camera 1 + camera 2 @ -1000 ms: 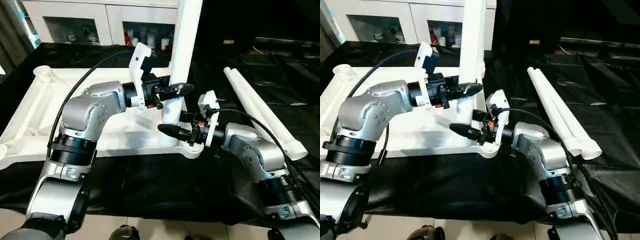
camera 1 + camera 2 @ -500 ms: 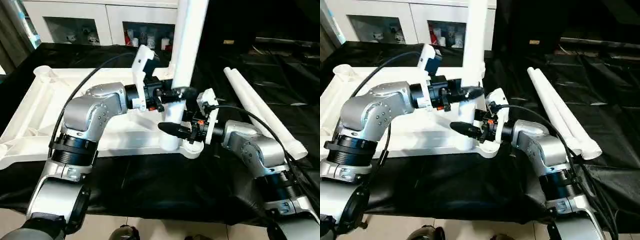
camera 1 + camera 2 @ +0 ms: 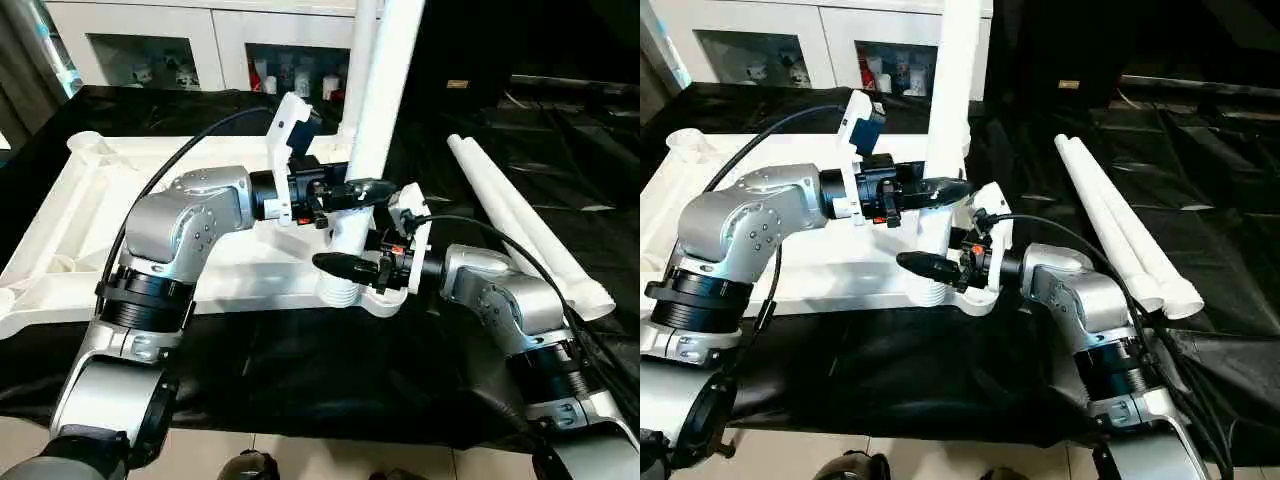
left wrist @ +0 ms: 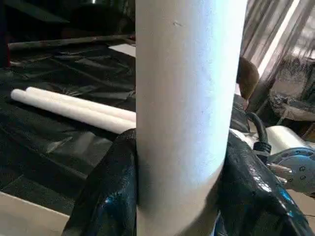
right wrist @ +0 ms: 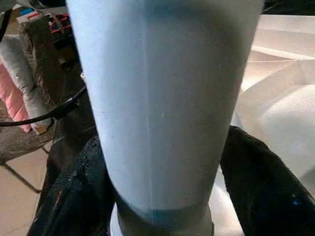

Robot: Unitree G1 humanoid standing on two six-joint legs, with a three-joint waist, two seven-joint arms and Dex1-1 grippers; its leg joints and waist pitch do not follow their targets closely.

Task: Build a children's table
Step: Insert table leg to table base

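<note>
Even indoor light, glare on the glossy black cloth [image 3: 300, 370], daylight through curtains [image 4: 280, 49], wrist close-ups soft.

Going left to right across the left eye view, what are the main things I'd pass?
Far-left corner socket of the table top → left arm's silver elbow → upright leg held by both tools → right arm's silver forearm → two loose legs lying on the black cloth.

Silver forearms with screw dots and black joint rings; white wrist brackets; black cables; glossy black fingers [image 4: 110, 196].
</note>
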